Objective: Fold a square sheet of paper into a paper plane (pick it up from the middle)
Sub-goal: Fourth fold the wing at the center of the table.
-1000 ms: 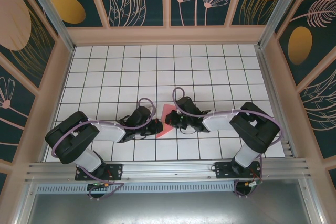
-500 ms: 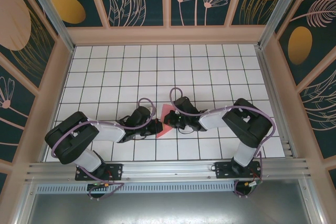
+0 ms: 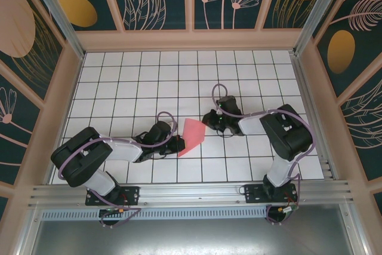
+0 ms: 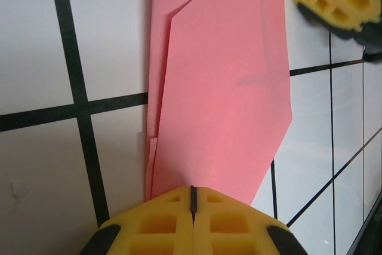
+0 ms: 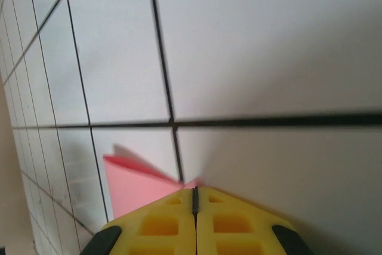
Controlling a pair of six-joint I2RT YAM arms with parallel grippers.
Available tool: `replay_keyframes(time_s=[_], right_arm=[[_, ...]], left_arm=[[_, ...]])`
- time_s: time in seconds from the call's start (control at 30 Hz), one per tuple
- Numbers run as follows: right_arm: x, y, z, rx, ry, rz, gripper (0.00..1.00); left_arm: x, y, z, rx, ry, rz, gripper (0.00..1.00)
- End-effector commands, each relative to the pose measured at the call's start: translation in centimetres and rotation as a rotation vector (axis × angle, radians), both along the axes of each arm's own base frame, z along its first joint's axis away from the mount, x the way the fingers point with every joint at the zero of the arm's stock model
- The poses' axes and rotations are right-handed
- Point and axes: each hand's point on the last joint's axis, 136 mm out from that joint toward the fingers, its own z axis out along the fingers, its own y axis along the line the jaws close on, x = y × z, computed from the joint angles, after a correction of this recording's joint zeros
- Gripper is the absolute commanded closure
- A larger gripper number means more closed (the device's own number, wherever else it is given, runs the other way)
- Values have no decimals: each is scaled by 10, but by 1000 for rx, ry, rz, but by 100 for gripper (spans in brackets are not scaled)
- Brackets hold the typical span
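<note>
The right gripper (image 3: 211,122) had drawn back toward its own side, uncovering the folded pink paper (image 3: 192,136) lying on the table (image 3: 149,82) between the arms. That crease looked pressed, and the next fold seemed due. The left gripper (image 4: 192,192) was closed flat on the paper's near end. The right one's fingers were slightly apart (possibly clear of the far corner, though the blurred wrist view left that unsure). Bare tiles lay beyond, with the walls well apart.
</note>
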Motion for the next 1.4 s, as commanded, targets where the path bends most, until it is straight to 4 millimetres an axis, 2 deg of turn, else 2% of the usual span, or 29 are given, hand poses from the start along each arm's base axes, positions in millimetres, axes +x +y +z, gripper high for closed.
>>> replay_keyframes(time_s=[0.0,0.17,0.27,0.3,0.43,0.6,0.73,0.87,0.97,1.07,1.13,1.2,1.3,1.37], right_arm=[[12,-13,6,-27,-34,3,91],[10,-1,48,2,-113,44,89],[-2,10,57,24,-124,65,89],[-12,22,57,33,-120,94,90],[-40,49,45,58,-74,151,91],[-60,63,26,94,-8,176,93],[-66,57,-1,54,42,167,94],[-68,48,-18,-7,77,155,95],[-70,40,-23,-42,80,140,95],[-71,37,-28,-66,82,148,95],[-71,36,-28,-73,74,153,95],[-70,34,-30,-83,71,155,95],[-69,30,-32,-92,70,147,95],[-69,30,-32,-88,72,146,95]], left_arm=[[-39,54,-57,251,162,17,100],[-39,53,-56,247,158,12,100],[-38,52,-55,244,157,12,100],[-37,52,-55,244,157,13,100],[-36,50,-53,237,149,9,100],[-36,47,-49,223,149,3,100],[-34,46,-46,219,141,0,100],[-34,44,-44,211,137,-8,100],[-34,41,-39,195,135,-18,100],[-26,28,-17,128,100,-14,97],[-16,14,9,74,57,-34,96],[-1,8,32,71,-4,-18,94],[11,-7,62,-16,-56,-16,92],[14,-17,68,-66,-48,-23,93]])
